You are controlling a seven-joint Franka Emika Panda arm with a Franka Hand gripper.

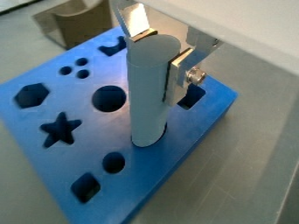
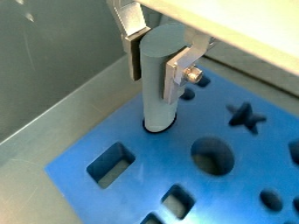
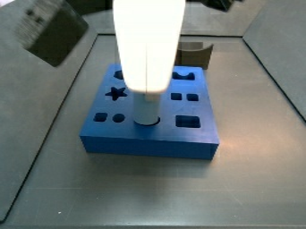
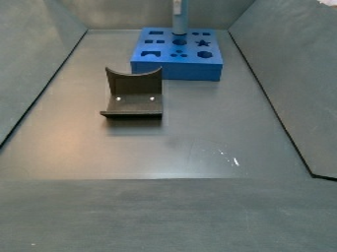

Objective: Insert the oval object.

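The oval object (image 1: 149, 96) is a pale white-grey peg, held upright over the blue block (image 1: 70, 166). My gripper (image 1: 160, 54) is shut on its upper part, one silver finger (image 1: 136, 26) on each side. In the wrist view it shows again (image 2: 160, 87), with the gripper (image 2: 156, 63) round it and its lower end in a hole of the block (image 2: 233, 188) near one edge. In a side view the peg (image 3: 148, 54) looks pale grey and meets the block (image 3: 149, 134) at a hole. It also shows small in the side view (image 4: 179, 14) above the block (image 4: 184, 59); the gripper is out of frame there.
The block has other holes: a star (image 1: 59, 129), a round one (image 1: 108, 98), a square (image 2: 111, 164). A dark brown arched piece (image 4: 132, 94) stands on the grey floor apart from the block, also seen behind it (image 3: 195, 52). Grey walls (image 4: 33, 89) ring the floor.
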